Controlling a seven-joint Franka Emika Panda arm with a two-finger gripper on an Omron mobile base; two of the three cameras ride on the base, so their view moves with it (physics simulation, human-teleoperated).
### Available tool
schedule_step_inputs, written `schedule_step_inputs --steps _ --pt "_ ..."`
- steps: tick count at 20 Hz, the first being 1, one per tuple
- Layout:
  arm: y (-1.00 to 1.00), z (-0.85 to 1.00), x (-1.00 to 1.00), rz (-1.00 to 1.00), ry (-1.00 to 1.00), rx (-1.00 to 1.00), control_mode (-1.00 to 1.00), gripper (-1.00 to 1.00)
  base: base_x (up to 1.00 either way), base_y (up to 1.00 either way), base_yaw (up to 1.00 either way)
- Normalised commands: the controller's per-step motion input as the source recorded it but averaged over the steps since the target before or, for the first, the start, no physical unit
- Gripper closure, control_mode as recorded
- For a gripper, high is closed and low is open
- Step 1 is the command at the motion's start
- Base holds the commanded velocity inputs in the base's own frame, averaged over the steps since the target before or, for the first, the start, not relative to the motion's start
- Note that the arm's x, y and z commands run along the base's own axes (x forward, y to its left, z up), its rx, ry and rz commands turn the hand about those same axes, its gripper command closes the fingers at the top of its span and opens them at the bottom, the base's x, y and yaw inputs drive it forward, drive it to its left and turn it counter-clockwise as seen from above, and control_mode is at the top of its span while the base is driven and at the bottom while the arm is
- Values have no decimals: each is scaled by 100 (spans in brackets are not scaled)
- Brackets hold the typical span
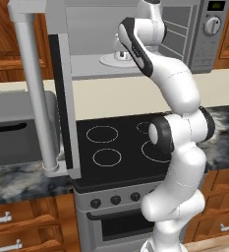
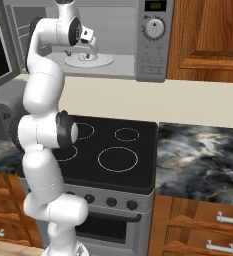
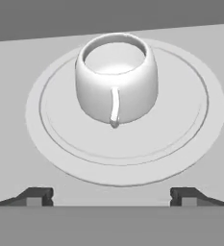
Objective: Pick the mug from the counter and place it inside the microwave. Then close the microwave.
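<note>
The robot arm (image 1: 182,147) is white, round and smooth, with dark bands at its joints and two small dark finger tips (image 3: 36,196).

Black glass stovetop (image 2: 113,150) set between wooden cabinets.
Four thin white burner rings mark its surface; a row of dark round knobs (image 2: 110,202) lines the silver oven front (image 1: 116,221) below, and a beige wall strip (image 2: 188,102) runs behind.
</note>
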Motion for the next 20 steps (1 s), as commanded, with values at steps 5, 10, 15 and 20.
schedule_step_inputs --steps 5,10,15,20 --pt "0 -14 -100 0 -15 0 -100 -100 0 0 0" --pt "0 -35 -100 0 -18 0 -100 -100 0 0 0" --pt "0 -25 -93 0 -15 0 -100 -100 0 0 0" --pt "0 14 -93 0 -5 0 -100 -100 0 0 0"
